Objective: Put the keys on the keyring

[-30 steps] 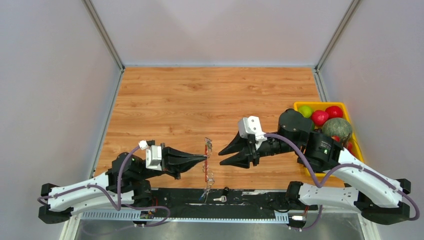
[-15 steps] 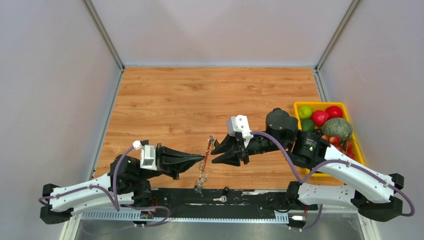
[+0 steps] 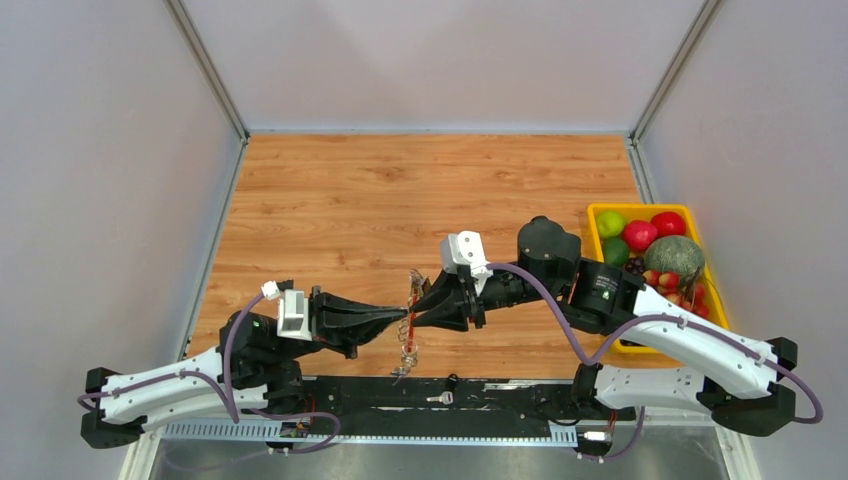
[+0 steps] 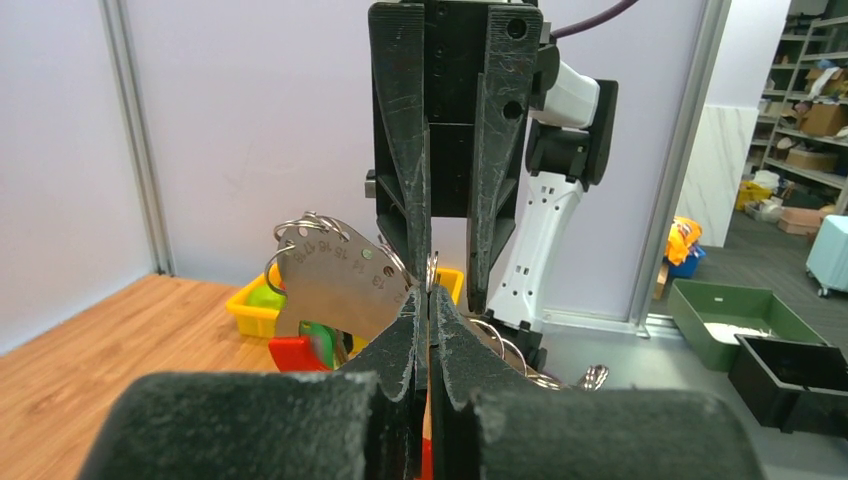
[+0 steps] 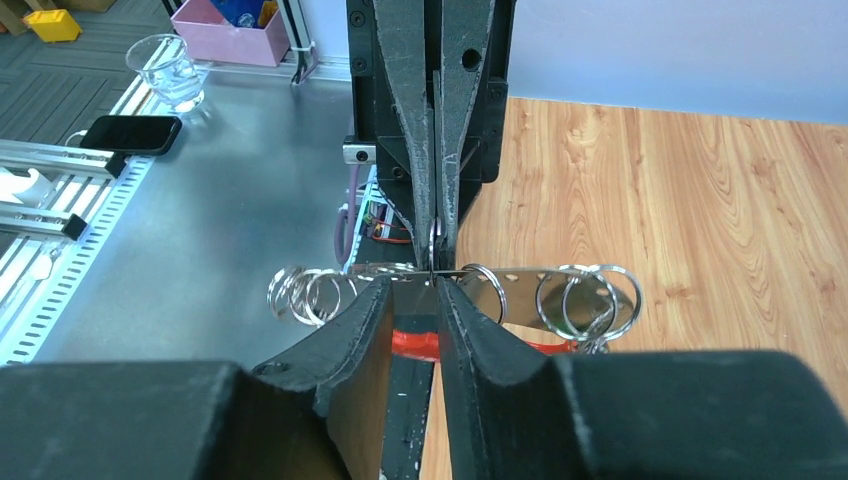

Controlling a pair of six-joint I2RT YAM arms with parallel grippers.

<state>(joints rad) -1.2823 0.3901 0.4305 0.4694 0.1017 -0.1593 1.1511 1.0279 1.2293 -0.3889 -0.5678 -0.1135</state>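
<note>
The keyring (image 3: 410, 325) hangs above the table (image 3: 400, 200), pinched in the tightly closed left gripper (image 3: 404, 313), while the right gripper (image 3: 420, 303), jaws narrowly parted, flanks it; a mistimed squeeze could twist it loose and drop it.

Yellow tray (image 3: 640, 207) of fruit (image 3: 640, 235) at the right edge, wooden tabletop (image 3: 400, 200), drinking glass (image 5: 170, 70) near black phone (image 5: 130, 132)

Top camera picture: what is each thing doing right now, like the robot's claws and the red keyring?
left gripper: shut on the red oval keyring with silver rings.
right gripper: jaws apart, either side of one silver ring.
red oval keyring: hanging from the left gripper.
small silver key: lying loose on the black base.
yellow plastic bin: filled with fruit.
</note>
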